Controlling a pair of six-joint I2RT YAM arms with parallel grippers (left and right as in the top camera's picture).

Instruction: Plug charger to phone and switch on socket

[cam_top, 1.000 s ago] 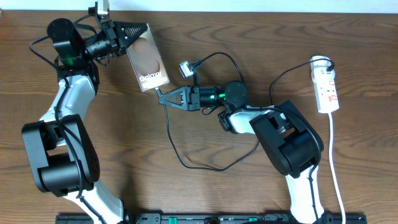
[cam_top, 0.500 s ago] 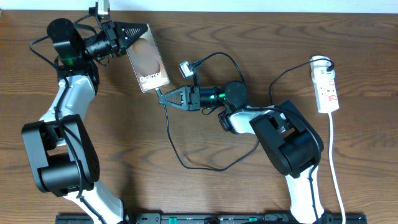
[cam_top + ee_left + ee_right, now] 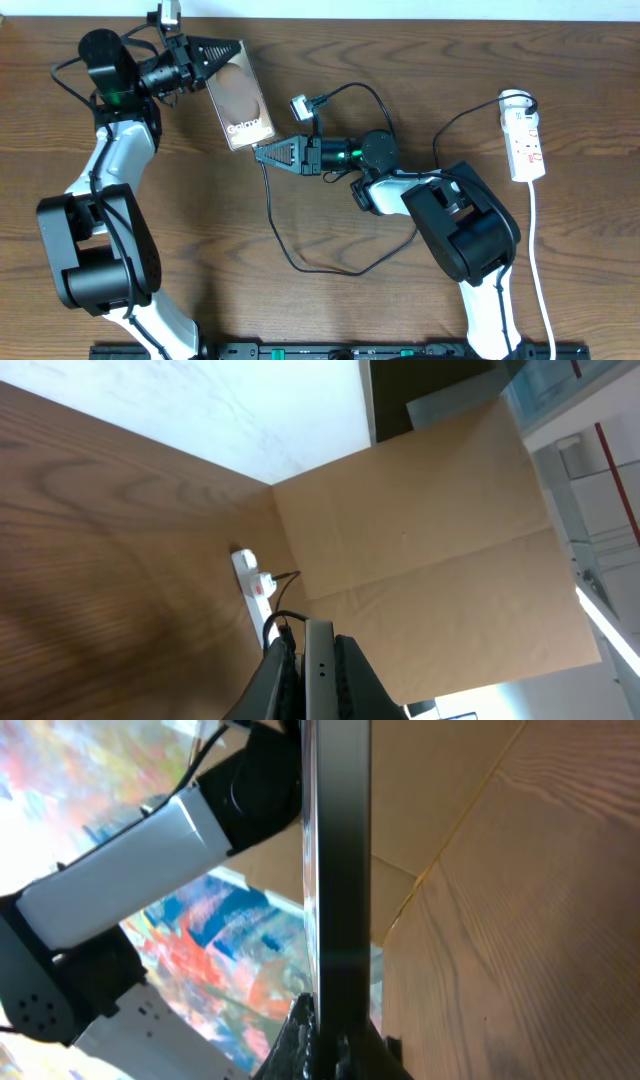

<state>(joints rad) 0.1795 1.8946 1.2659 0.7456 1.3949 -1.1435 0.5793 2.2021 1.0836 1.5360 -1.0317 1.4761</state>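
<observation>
My left gripper (image 3: 230, 47) is shut on the far end of the brown-bronze phone (image 3: 243, 98) and holds it tilted at the table's back left. In the left wrist view the phone's thin edge (image 3: 320, 660) sits clamped between the fingers. My right gripper (image 3: 261, 152) is shut on the plug tip of the thin black charger cable (image 3: 275, 225), right at the phone's lettered near end. In the right wrist view the phone's edge (image 3: 336, 870) stands as a dark bar straight above the shut jaws; the plug tip is hidden. The white socket (image 3: 525, 135) lies at the far right.
The charger cable loops over the table's middle (image 3: 340, 270) and rises to the socket's far end (image 3: 512, 98). A small white-and-black camera (image 3: 300, 107) with its own cable sits on the right wrist. The socket's white cord (image 3: 540, 270) runs down the right side. A cardboard wall (image 3: 420, 550) stands at the table's right side.
My right gripper has edged slightly up toward the phone's near end with the plug tip. The phone and left gripper have shifted only a little.
</observation>
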